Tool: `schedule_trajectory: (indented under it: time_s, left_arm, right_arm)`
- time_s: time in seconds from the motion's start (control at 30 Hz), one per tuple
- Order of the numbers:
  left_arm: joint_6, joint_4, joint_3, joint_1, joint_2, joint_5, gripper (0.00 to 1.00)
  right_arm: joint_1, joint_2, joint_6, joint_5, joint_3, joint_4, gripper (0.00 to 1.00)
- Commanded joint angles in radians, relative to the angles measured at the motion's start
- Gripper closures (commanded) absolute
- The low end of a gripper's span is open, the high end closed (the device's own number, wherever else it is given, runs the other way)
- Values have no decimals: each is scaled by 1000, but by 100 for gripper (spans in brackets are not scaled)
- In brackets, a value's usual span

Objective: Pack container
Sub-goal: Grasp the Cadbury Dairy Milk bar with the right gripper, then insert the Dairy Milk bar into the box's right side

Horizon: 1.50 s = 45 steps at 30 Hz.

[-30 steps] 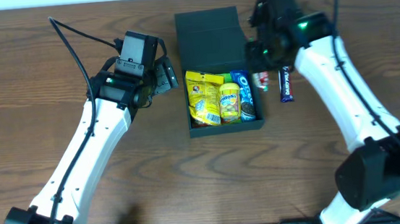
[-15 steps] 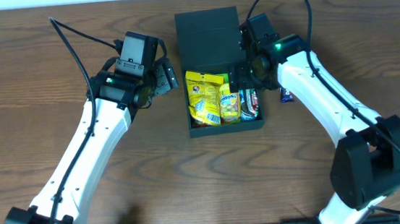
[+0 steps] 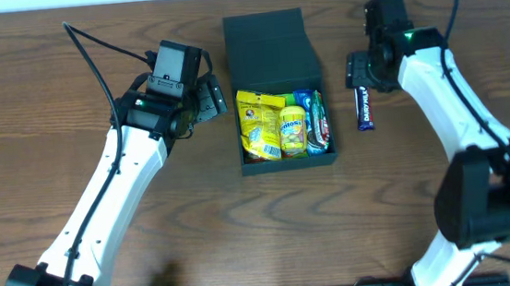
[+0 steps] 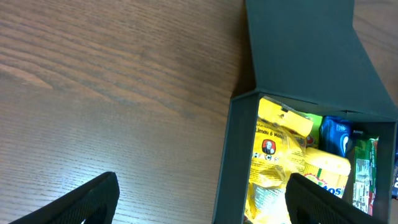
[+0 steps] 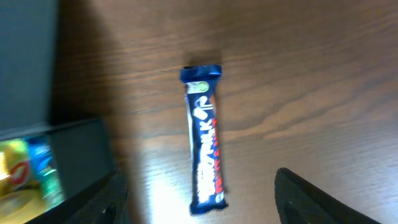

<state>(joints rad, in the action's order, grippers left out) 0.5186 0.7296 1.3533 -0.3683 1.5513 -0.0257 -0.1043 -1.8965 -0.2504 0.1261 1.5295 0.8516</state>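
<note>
The dark green container (image 3: pixel 289 164) sits mid-table with its flap lid (image 3: pixel 267 45) folded open at the back. Inside lie yellow packets (image 3: pixel 261 124), a blue packet (image 3: pixel 305 101) and a green-red packet (image 3: pixel 321 126). A dark blue chocolate bar (image 3: pixel 364 107) lies on the wood to the container's right. My right gripper (image 3: pixel 360 69) hovers open just behind the bar (image 5: pixel 205 137), which sits on the table between and ahead of the fingers of that gripper (image 5: pixel 208 205). My left gripper (image 3: pixel 210 101) is open; in its wrist view this gripper (image 4: pixel 202 205) straddles the container's left wall (image 4: pixel 233 155).
Bare wooden tabletop (image 3: pixel 69 131) surrounds the container. The container's near corner (image 5: pixel 81 149) shows at the left of the right wrist view. Both arms' cables arch over the back of the table.
My right gripper opened over the container's right side, left the green-red packet inside, then swung right and back to above the chocolate bar. The left arm has not moved.
</note>
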Motion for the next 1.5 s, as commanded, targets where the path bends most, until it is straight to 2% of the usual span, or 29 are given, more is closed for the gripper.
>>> schedule_trajectory:
  time_s: [0.0,0.3,0.5,0.67,0.93,1.13,1.33,1.47]
  left_arm:
    - [-18,4,7,3,6,1,13]
    - [-18,6,7,3,6,0,13]
    - [-18,7,7,3,6,0,12]
    - [-18,7,7,3,6,0,12]
    - [-18,8,7,3,6,0,12]
    - [-18,9,7,3,6,0,12]
    - [-18,14,7,3,6,0,12]
    - [-18,29,7,3,6,0,13]
  right_arm:
    - [20,-95,32,-38,11,-10,27]
    - [22,-250,57,-49,11,-52,35]
    - [25,-278,57,-86,11,-58,52]
    - [26,-288,57,-136,11,-68,73]
    - [27,-221,59,-138,116,50,90]
    - [-10,-72,64,-219,212,164,92]
    - [-100,-13,-8,-316,200,240,94]
    - [-168,-15,-24,-325,112,183,95]
